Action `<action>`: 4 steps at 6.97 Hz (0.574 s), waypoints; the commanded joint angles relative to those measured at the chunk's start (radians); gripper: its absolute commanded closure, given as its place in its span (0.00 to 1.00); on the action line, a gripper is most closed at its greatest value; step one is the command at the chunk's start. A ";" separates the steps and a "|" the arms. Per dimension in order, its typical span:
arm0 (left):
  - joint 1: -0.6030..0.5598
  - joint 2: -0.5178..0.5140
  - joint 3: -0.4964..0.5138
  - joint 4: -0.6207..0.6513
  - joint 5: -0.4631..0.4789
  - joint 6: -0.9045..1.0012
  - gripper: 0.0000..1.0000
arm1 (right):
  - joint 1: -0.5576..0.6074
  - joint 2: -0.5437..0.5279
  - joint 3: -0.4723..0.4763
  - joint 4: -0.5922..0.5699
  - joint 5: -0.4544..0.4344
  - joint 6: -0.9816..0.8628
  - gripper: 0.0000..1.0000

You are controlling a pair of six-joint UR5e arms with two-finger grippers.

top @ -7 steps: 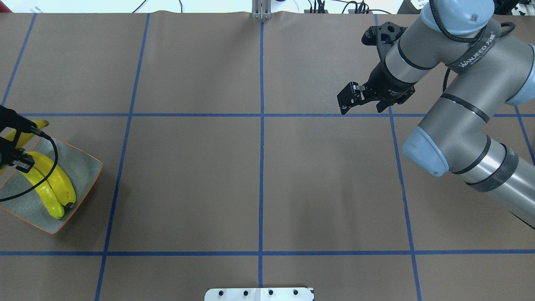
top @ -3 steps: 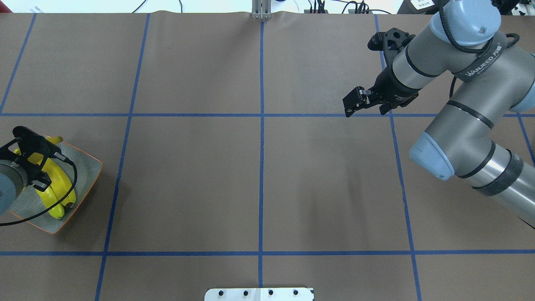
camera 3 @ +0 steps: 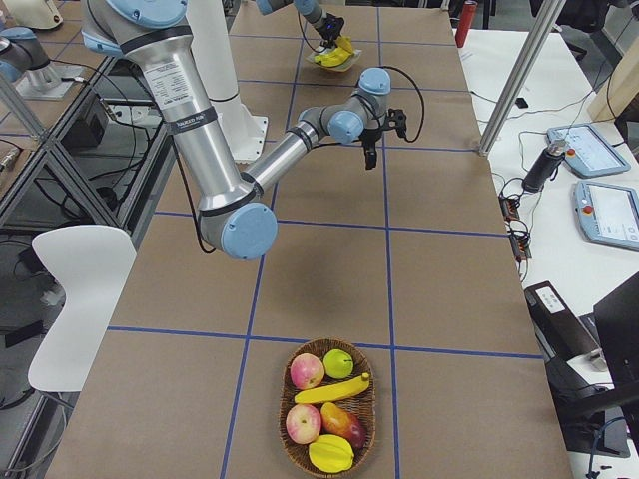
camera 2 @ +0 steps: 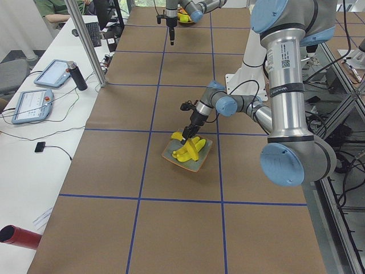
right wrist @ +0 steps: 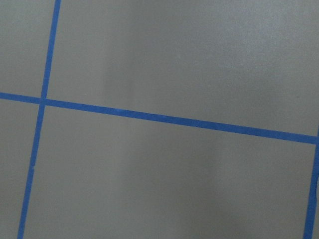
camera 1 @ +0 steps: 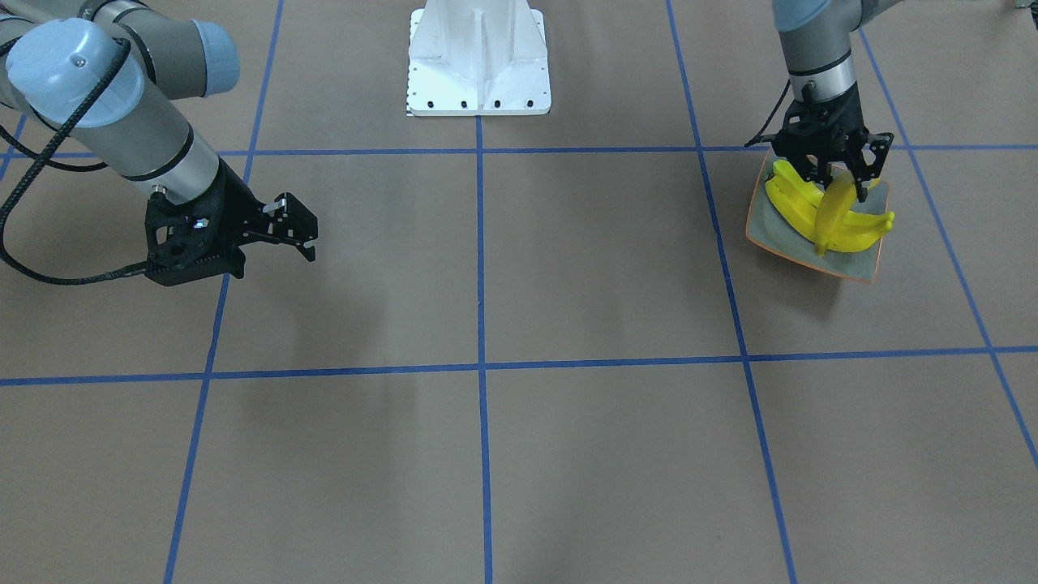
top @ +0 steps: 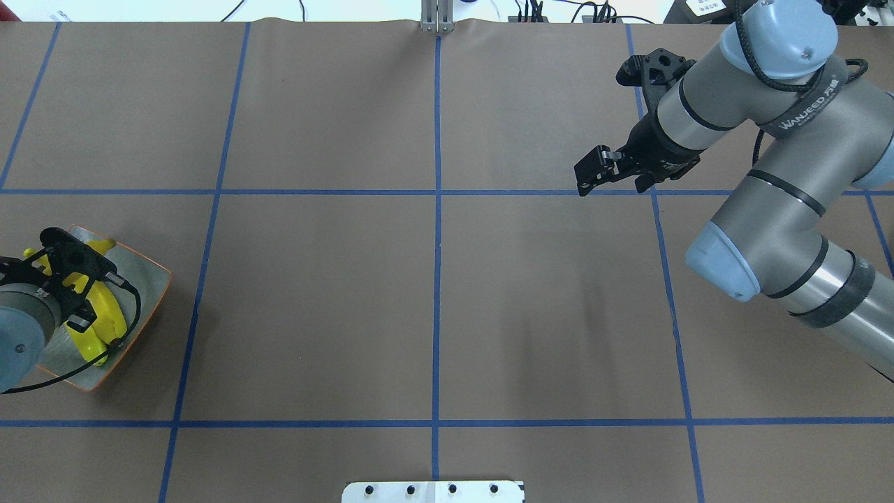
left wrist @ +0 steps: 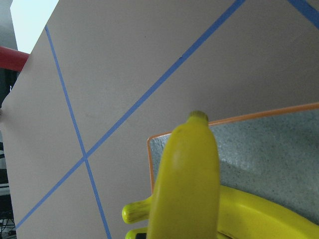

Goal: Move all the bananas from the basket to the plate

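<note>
The grey-blue plate (top: 150, 279) with an orange rim sits at the table's left side. Yellow bananas (camera 1: 791, 203) lie on it. My left gripper (camera 1: 831, 174) hangs over the plate, shut on another banana (camera 1: 835, 212) that crosses the ones below. That banana fills the left wrist view (left wrist: 189, 184) above the plate (left wrist: 279, 149). I cannot tell whether it touches the others. My right gripper (top: 604, 175) is open and empty over bare table at the far right. The wicker basket (camera 3: 290, 439) holds one more banana (camera 3: 329, 389).
The basket also holds apples and other fruit, and it stands near the table's end on my right. The white robot base (camera 1: 478, 57) sits at the middle of my edge. Blue tape lines cross the brown table cover.
My left gripper has shifted a little and come lower with the banana over the plate. My right arm has drawn back slightly to the right.
</note>
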 commanded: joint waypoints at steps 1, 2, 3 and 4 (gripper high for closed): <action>0.032 -0.003 0.004 0.012 0.013 -0.008 1.00 | 0.000 -0.005 0.000 0.000 0.001 -0.002 0.01; 0.036 -0.004 0.007 0.014 0.013 -0.008 1.00 | 0.000 -0.005 0.001 0.000 0.001 -0.002 0.01; 0.041 -0.006 0.008 0.014 0.013 -0.008 1.00 | 0.000 -0.005 0.000 0.000 0.001 -0.003 0.01; 0.044 -0.018 0.010 0.018 0.012 -0.008 0.98 | 0.002 -0.005 0.000 0.000 0.001 -0.003 0.01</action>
